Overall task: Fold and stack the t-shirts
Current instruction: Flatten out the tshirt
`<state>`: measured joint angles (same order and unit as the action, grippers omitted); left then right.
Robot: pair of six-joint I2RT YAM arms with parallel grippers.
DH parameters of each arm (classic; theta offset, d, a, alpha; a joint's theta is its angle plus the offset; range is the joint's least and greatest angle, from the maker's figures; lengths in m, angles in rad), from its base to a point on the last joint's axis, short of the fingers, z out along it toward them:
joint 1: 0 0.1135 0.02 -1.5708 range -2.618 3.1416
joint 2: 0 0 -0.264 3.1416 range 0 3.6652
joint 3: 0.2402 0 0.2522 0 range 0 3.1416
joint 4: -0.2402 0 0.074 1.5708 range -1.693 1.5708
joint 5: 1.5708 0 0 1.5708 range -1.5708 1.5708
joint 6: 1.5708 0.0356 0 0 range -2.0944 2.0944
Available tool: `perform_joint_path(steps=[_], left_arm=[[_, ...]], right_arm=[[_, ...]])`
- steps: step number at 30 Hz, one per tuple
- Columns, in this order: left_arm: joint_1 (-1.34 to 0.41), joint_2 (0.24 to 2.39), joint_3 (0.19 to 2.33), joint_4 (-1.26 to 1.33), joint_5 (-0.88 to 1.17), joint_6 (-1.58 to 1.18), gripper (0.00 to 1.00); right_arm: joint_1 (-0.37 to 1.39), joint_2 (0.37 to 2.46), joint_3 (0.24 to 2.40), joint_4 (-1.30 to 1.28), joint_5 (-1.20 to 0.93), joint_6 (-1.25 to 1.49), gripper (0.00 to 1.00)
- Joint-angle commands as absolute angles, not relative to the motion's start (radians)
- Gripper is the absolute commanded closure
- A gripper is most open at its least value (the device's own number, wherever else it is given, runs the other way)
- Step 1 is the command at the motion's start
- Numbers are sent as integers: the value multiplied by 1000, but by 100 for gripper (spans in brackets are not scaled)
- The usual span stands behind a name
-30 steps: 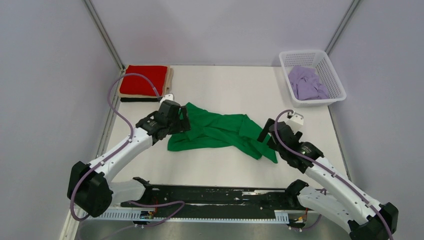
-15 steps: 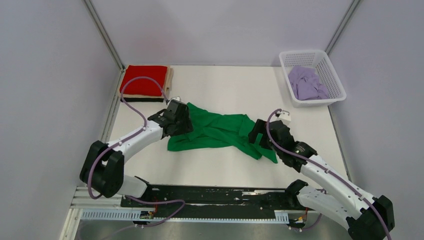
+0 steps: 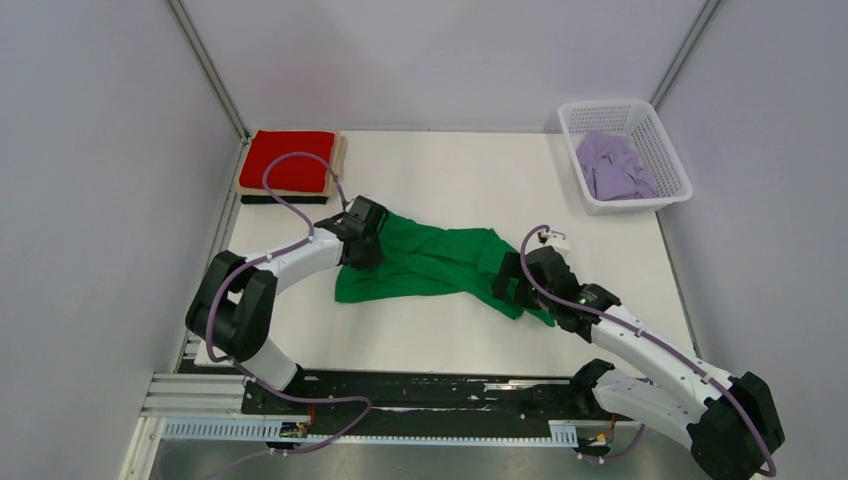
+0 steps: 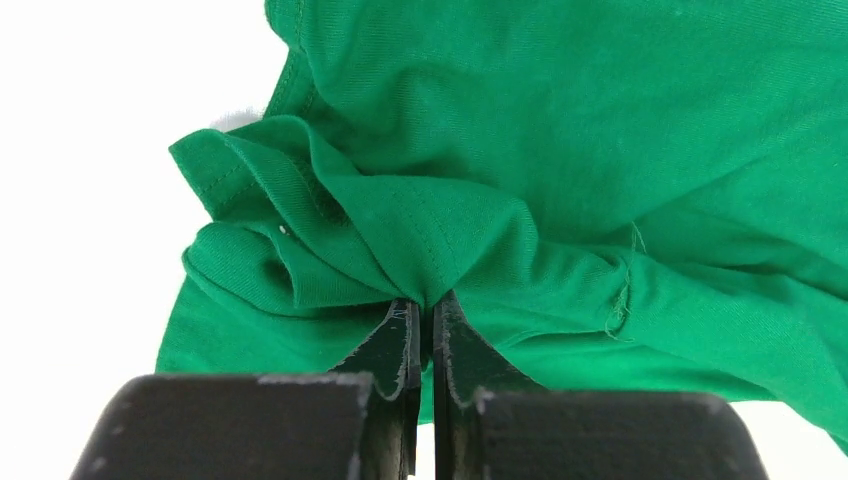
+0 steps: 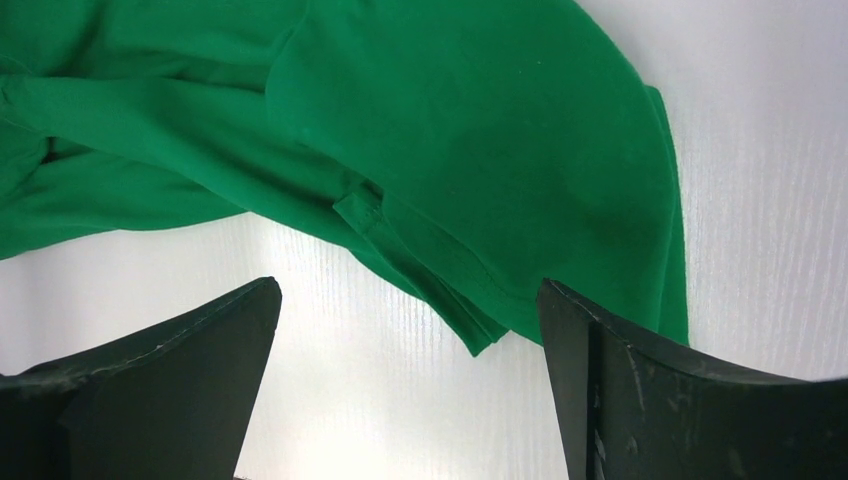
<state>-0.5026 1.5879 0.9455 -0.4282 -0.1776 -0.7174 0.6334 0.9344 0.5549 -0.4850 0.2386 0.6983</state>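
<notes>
1. Pinching a raised ridge of cloth, my left gripper (image 4: 428,305) has its two black jaws pressed together on the crumpled bright green cotton t-shirt (image 4: 560,150). The rest of the shirt spreads ahead of and to the right of those fingertips.
2. My right gripper (image 5: 408,290) has its jaws wide apart and holds nothing. It hovers low, with the shirt's narrow tail end just ahead of it, between the two jaws.
3. The shirt lies on the white table (image 3: 450,170), stretched between my two grippers.
4. Risk: the left pinch looks thin, maybe only the top layer. A pull could let the fold slip out, or drag the shirt along bunched instead of spreading it.
5. Risk: the tail under the right jaws tapers to a point. If they come together short of it, I judge they would catch only an edge, or bare table.
6. The shirt's long axis runs from the left gripper to the right one, slanting slightly toward the arm bases at the right end. I cannot tell which end holds the neck.
</notes>
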Motion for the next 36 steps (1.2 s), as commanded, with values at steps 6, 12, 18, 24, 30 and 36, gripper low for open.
perform_joint_path(steps=[6, 12, 18, 24, 30, 36], left_arm=[[-505, 1401, 933, -490, -192, -719, 100], [-515, 1206, 855, -513, -180, -723, 100], [-515, 1129, 839, -568, -178, -726, 100], [-515, 1115, 814, -578, -172, -734, 100], [-515, 1118, 800, -585, -183, -738, 100], [-515, 1104, 788, -593, -206, -742, 100]], right_arm=[[632, 917, 554, -438, 106, 706, 6], [636, 1019, 565, -413, 86, 730, 25], [649, 1141, 577, -395, 105, 767, 34], [736, 1202, 585, -402, 192, 811, 37], [807, 1161, 648, -499, 302, 824, 37], [849, 1121, 681, -502, 304, 787, 38]])
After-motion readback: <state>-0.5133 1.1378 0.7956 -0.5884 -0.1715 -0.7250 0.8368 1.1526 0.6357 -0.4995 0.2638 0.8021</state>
